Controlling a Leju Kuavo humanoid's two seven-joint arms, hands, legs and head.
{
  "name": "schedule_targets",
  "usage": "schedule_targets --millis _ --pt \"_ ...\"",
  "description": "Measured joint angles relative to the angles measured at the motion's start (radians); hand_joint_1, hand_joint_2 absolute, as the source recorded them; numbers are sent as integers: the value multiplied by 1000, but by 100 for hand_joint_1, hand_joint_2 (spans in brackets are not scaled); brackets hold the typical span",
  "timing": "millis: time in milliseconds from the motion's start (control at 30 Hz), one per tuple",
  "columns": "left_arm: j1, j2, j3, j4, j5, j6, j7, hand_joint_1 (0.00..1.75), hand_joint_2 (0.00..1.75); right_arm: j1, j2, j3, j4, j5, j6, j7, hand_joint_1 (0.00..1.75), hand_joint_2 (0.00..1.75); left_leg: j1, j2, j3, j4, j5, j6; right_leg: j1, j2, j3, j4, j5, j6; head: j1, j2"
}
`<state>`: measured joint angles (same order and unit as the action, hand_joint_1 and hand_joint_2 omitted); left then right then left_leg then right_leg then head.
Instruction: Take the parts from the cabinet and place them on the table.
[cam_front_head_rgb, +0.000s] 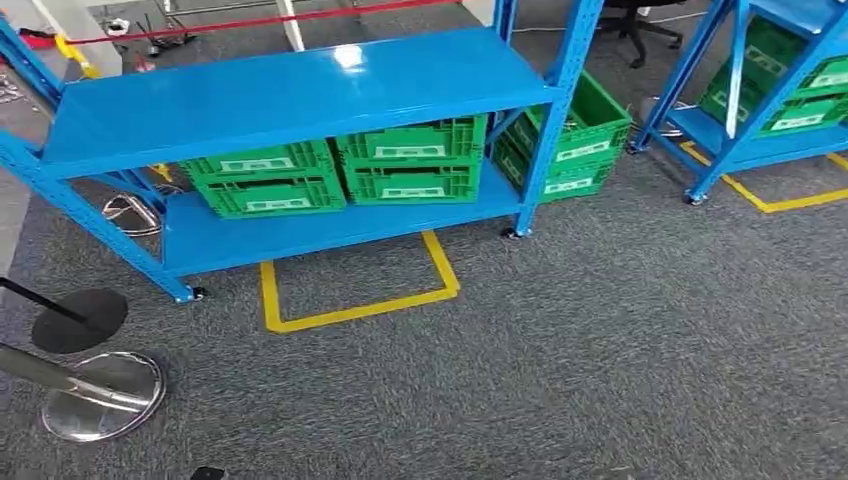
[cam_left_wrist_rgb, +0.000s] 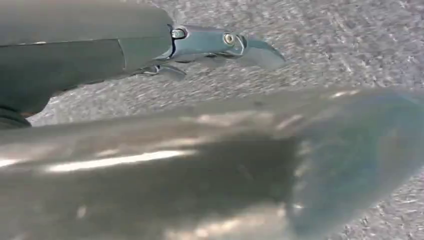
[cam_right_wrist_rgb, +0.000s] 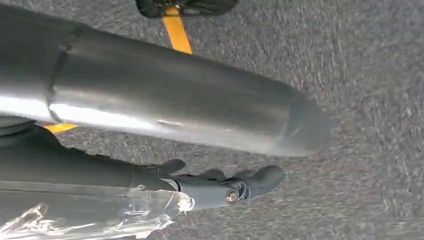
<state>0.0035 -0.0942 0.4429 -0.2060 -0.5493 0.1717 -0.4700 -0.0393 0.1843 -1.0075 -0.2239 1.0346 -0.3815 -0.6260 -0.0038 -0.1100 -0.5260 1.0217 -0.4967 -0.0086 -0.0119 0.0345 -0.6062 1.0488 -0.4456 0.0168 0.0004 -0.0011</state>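
A blue shelf rack (cam_front_head_rgb: 290, 95) stands ahead on grey carpet, its top shelf bare. On its lower shelf (cam_front_head_rgb: 300, 238) sit two stacks of green crates (cam_front_head_rgb: 265, 182) (cam_front_head_rgb: 412, 160); what they hold is hidden. My left hand (cam_left_wrist_rgb: 150, 140) hangs over the carpet, its thick thumb blurred close to the camera and its fingers (cam_left_wrist_rgb: 220, 44) stretched out, holding nothing. My right hand (cam_right_wrist_rgb: 175, 115) also hangs over carpet with its fingers (cam_right_wrist_rgb: 240, 187) straight and apart from the thumb. Crumpled clear plastic (cam_right_wrist_rgb: 95, 215) lies against that hand's cover; I cannot tell what it is.
More green crates (cam_front_head_rgb: 580, 140) stand on the floor right of the rack. A second blue rack (cam_front_head_rgb: 770, 100) with crates is at the far right. Yellow floor tape (cam_front_head_rgb: 350, 312) marks a box before the shelf. Two round stanchion bases (cam_front_head_rgb: 100, 398) (cam_front_head_rgb: 80, 320) sit at the near left.
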Motion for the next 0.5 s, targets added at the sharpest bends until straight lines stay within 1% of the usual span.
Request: schedule_targets --millis 33,67,100,133,167,200,233,267,300,333,367,400,433,467,500 --pt "-3 -3 0 0 0 0 0 0 0 0 -1 -1 0 -1 -2 0 0 0 -5 57 -23 45 -1 -8 0 -11 9 -3 -6 -9 -7 0" --pt "-8 -3 0 0 0 0 0 0 0 0 -2 -1 0 -1 -3 0 0 0 -3 83 -64 109 -20 -16 2 -23 16 -4 -11 -14 -9 0" --pt "-12 -4 0 0 -1 0 0 0 0 2 -2 -1 0 -2 -3 0 0 0 -1 95 -111 180 -51 -21 4 -31 21 -4 -18 -17 -7 0" --pt "-14 -4 0 0 -1 0 0 0 0 2 -2 -1 0 -6 2 -1 0 0 0 99 -157 246 -86 -24 4 -41 27 -4 -27 -17 -8 0" --pt "-11 -4 0 0 -1 0 0 0 0 3 -2 -1 0 -13 19 -2 0 0 1 99 -190 285 -101 -24 5 -47 35 -4 -36 -17 -8 0" --pt "-7 -4 0 0 -1 -1 0 0 0 3 -2 -2 0 -21 44 -4 0 0 0 99 -198 279 -83 -23 5 -50 45 -4 -44 -17 -9 0" --pt "-3 -4 0 0 -1 -2 0 0 0 3 -2 -2 0 -28 70 -6 0 0 0 99 -188 236 -38 -19 6 -53 58 -5 -53 -16 -9 0" --pt "-2 -4 0 0 -1 -2 0 0 0 3 -2 -3 0 -36 92 -6 0 0 -2 99 -164 168 13 -12 7 -57 71 -5 -61 -15 -9 0" --pt "-3 -4 0 0 -1 -2 0 0 0 2 -2 -5 0 -41 107 -6 0 0 -5 102 -133 87 66 -3 9 -60 85 -7 -70 -15 -9 0" --pt "-3 -2 0 0 -2 -3 0 0 0 3 -2 -7 0 -46 121 -6 0 0 -13 122 -107 14 114 12 8 -63 83 -12 -78 -13 -8 0" --pt "-5 -2 1 0 -2 -5 0 0 0 3 -2 -11 0 -52 144 -1 0 0 -19 130 -101 -1 58 17 14 -62 99 -11 -86 -6 -8 0" --pt "-9 -2 1 0 -2 -5 -1 0 0 1 -2 -17 0 -61 172 5 0 0 -19 128 -97 -7 57 17 14 -66 96 -19 -92 2 -10 0" --pt "-6 -2 1 1 -2 -5 -1 0 0 1 -3 -22 0 -68 199 10 0 0 -17 125 -91 -25 64 23 15 -68 124 -17 -83 9 -9 0" --pt "-2 -2 2 1 -3 -5 -2 0 0 3 -3 -27 0 -72 215 12 0 0 -16 120 -83 -29 64 28 15 -68 126 -22 -77 18 -8 0" --pt "-2 -2 2 1 -3 -5 -2 0 0 3 -3 -28 0 -74 228 15 0 0 -10 117 -68 -32 67 32 16 -69 136 -26 -91 27 -8 0"
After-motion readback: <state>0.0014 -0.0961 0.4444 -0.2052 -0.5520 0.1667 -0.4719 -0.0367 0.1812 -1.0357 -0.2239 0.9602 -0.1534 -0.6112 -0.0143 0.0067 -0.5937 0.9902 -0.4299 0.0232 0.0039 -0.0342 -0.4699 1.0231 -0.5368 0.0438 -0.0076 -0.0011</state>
